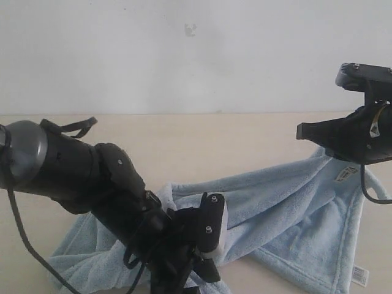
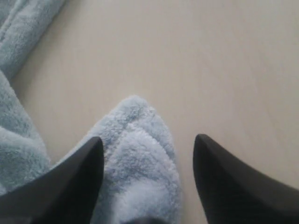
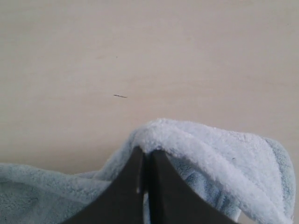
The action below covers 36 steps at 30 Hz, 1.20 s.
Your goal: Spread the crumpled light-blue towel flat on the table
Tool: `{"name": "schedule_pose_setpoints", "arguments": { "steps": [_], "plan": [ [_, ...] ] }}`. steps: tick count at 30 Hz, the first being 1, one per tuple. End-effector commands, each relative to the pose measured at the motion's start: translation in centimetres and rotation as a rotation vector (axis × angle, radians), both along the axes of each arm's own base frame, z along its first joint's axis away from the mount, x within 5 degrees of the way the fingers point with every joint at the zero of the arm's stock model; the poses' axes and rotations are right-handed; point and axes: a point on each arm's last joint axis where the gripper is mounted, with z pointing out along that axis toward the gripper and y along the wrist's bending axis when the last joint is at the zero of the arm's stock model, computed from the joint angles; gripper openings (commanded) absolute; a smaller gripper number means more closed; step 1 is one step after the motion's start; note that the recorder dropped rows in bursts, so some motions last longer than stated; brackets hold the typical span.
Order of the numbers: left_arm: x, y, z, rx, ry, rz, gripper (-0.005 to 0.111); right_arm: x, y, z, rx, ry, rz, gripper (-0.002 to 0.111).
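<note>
Pinching the hemmed edge of the towel (image 1: 288, 202), our right claw (image 3: 144, 151) has its tips pressed together on the fleece. We see it holding that end up off the counter (image 1: 214, 141) toward the right edge. From there the cloth slopes down and runs left along the near edge in loose folds, partly bunched rather than flat. A small white tag (image 1: 360, 275) shows at the towel's near right corner.

Our left claw (image 2: 147, 140) is spread wide, its two dark fingers (image 2: 233, 182) well apart, and a rounded end of the towel lies between them on the counter. We find this claw low over the middle of the near edge. Beyond the towel the counter is bare up to its far edge, where the pale wall (image 1: 184, 61) begins.
</note>
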Motion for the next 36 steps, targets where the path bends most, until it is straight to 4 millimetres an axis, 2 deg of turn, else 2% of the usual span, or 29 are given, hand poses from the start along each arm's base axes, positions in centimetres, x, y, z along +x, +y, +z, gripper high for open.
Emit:
{"name": "schedule_pose_setpoints", "arguments": {
  "steps": [1,6,8,14,17,21,24,25,29,32,36],
  "plan": [
    [0.1,-0.1,-0.5,0.016,-0.022,0.024,0.055,0.1,-0.2,0.2,0.006,-0.010,-0.004,0.000],
    [0.6,0.0,-1.0,0.040,-0.041,0.105,0.051,0.1,-0.2,0.2,0.006,-0.012,-0.003,0.000],
    [0.7,0.1,-1.5,0.059,-0.032,0.135,0.043,0.1,-0.2,0.2,0.006,-0.012,-0.003,0.000],
    [0.5,0.7,-1.8,0.135,-0.003,0.154,0.004,0.1,-0.2,0.2,0.006,-0.012,-0.003,0.000],
    [0.7,0.8,-0.7,0.139,-0.025,0.167,0.004,0.1,-0.2,0.2,0.005,-0.009,-0.004,0.000],
    [0.7,1.4,3.6,0.097,-0.146,0.183,0.004,0.1,-0.2,0.2,-0.006,-0.008,0.005,0.000],
    [0.3,2.3,8.7,0.026,-0.260,0.252,0.004,0.1,-0.2,0.2,-0.019,-0.009,0.018,0.000],
    [-0.1,3.0,11.0,-0.009,-0.304,0.291,0.004,0.1,-0.2,0.2,-0.023,-0.009,0.021,0.000],
    [-1.3,6.6,17.3,-0.095,-0.396,0.511,0.004,0.1,-0.2,0.2,-0.033,-0.014,0.035,0.000],
    [-2.2,10.2,20.0,-0.054,-0.455,0.674,0.004,0.1,-0.2,0.2,-0.031,-0.016,0.036,0.000],
    [-2.9,14.8,20.8,0.112,-0.482,0.915,0.004,0.1,-0.2,0.2,-0.035,-0.008,0.032,0.000]
  ]
}}
